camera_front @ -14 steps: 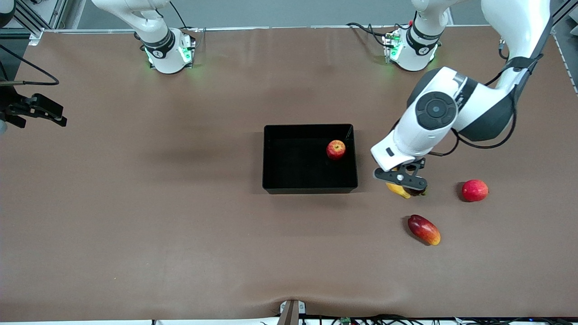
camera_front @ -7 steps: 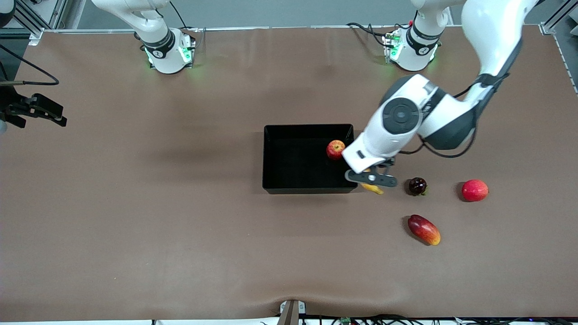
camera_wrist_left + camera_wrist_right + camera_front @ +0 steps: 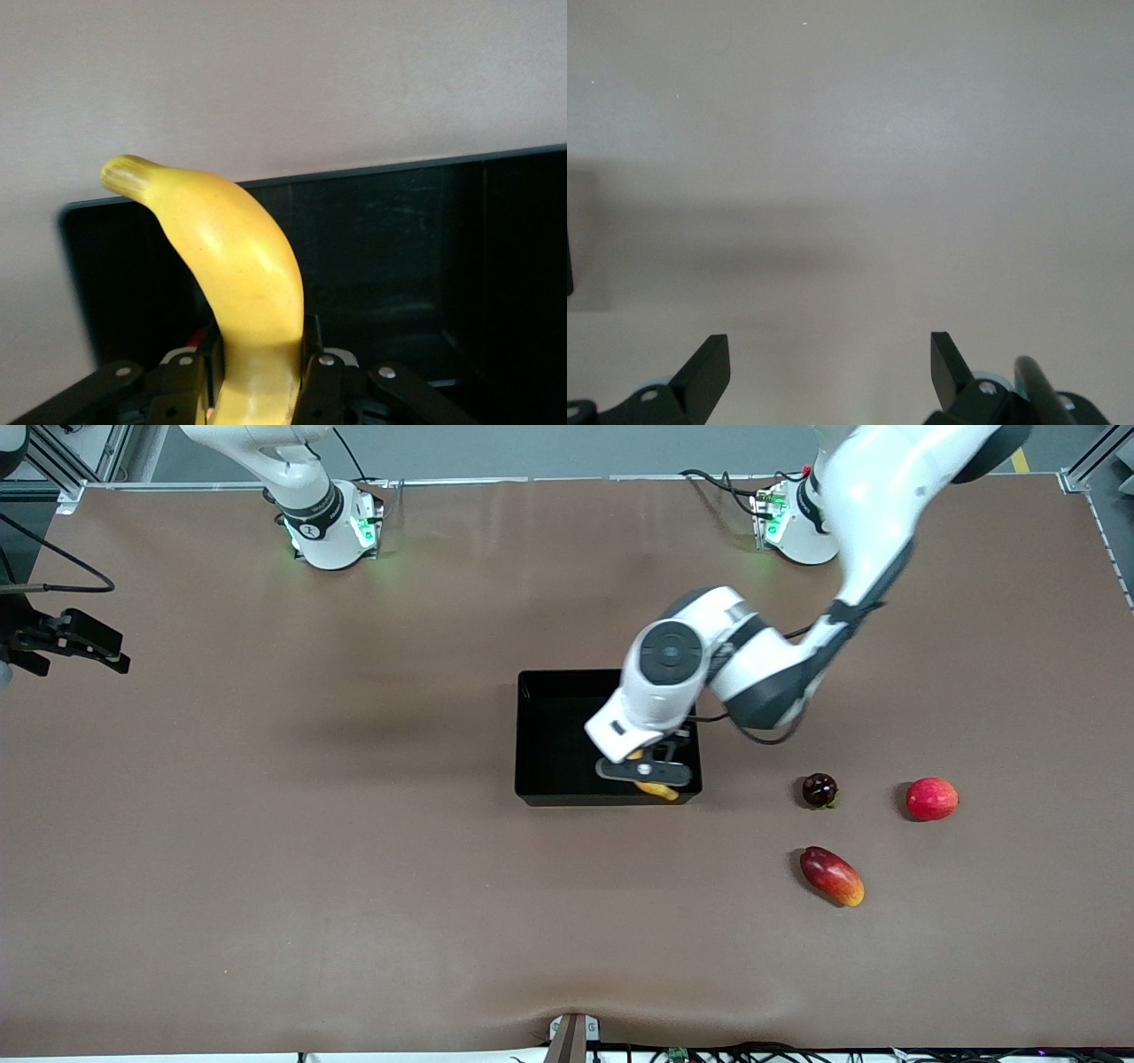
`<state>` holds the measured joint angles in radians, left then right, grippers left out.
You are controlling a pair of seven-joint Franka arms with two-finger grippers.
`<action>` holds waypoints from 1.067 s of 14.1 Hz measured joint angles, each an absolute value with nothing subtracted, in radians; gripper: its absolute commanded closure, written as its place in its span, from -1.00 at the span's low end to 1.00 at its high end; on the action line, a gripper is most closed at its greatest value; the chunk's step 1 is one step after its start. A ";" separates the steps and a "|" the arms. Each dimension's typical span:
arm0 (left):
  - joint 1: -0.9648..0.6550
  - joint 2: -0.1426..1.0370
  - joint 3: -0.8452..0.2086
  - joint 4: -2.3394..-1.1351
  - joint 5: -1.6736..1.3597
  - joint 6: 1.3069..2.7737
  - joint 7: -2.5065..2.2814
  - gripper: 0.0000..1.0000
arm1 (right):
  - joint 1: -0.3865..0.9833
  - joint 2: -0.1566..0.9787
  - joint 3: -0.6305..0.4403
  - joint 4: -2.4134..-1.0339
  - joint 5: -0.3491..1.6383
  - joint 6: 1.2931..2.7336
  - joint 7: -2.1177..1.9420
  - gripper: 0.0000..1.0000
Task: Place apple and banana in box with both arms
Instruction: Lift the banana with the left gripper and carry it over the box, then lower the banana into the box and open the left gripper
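Banana (image 3: 656, 788) hangs clenched in the left gripper (image 3: 644, 771) over the box (image 3: 549, 731), above the corner nearest the front camera at the left arm's end. The right gripper (image 3: 830, 367) waits with fingers spread wide over the table's edge at the right arm's end, holding nothing.

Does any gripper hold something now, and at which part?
The left gripper holds the banana around its middle, over the box. The right gripper holds nothing.
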<state>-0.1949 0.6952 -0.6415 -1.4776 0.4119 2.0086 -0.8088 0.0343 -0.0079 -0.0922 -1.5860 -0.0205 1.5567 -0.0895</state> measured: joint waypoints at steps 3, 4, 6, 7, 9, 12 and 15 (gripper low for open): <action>-0.342 0.743 -0.546 -1.417 0.412 2.073 -0.882 1.00 | 0.034 -0.008 -0.092 -1.586 -0.020 1.557 -0.090 -1.00; -0.368 0.761 -0.536 -1.400 0.412 2.094 -0.905 1.00 | 0.034 -0.008 -0.092 -1.586 -0.020 1.557 -0.090 -1.00; -0.398 0.794 -0.530 -1.381 0.412 2.135 -0.926 1.00 | 0.034 -0.008 -0.093 -1.586 -0.020 1.557 -0.090 -1.00; -0.410 0.807 -0.526 -1.377 0.412 2.150 -0.928 1.00 | 0.034 -0.008 -0.094 -1.586 -0.020 1.557 -0.090 -1.00; -0.444 0.829 -0.494 -1.375 0.412 2.175 -0.931 1.00 | 0.034 -0.008 -0.094 -1.586 -0.020 1.557 -0.090 -1.00; -0.512 0.870 -0.413 -1.372 0.412 2.201 -0.931 1.00 | 0.034 -0.008 -0.095 -1.586 -0.020 1.557 -0.090 -1.00; -0.538 0.904 -0.389 -1.367 0.412 2.211 -0.929 0.93 | 0.029 -0.008 -0.098 -1.586 -0.020 1.557 -0.090 -1.00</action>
<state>-0.5378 0.9043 -0.3887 -1.3671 0.4119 2.2111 -0.9292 0.0294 -0.0079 -0.0981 -1.5860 -0.0205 1.5567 -0.0896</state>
